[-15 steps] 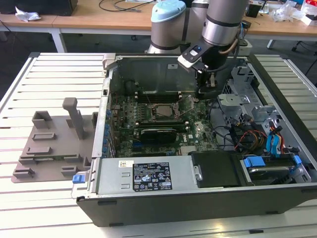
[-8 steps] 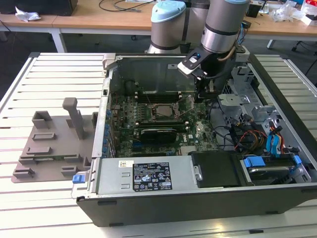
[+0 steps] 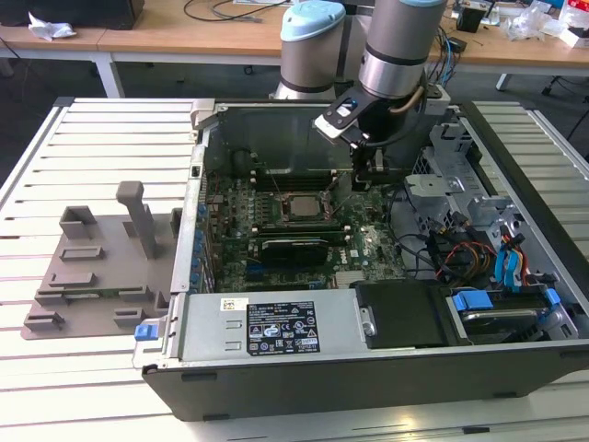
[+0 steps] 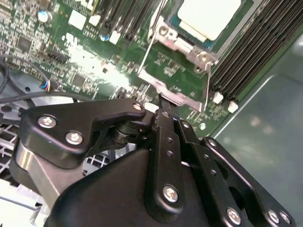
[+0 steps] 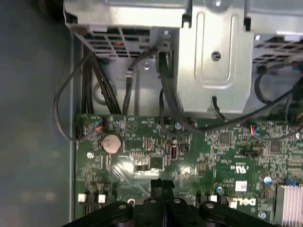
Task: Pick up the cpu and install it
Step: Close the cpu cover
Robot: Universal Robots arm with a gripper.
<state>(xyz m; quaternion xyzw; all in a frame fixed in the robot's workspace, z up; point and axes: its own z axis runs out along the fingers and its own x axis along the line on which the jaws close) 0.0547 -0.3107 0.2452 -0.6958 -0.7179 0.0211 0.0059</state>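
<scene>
Cpu (image 4: 208,16), the thin square chip with a silvery-grey metal top plate, sits in the metal socket frame (image 4: 182,45) on the green motherboard (image 5: 203,146) inside the open dark computer case (image 3: 276,387). I find the black gripper (image 4: 161,106) just beside the socket, above the board, fingers pressed together, gripping nothing.

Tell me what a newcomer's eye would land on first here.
The open computer case dominates the exterior view, with the arm's gripper reaching down inside over the green motherboard. The cpu lies at the board's centre, and a grey fixture plate sits at the exterior view's left.
</scene>
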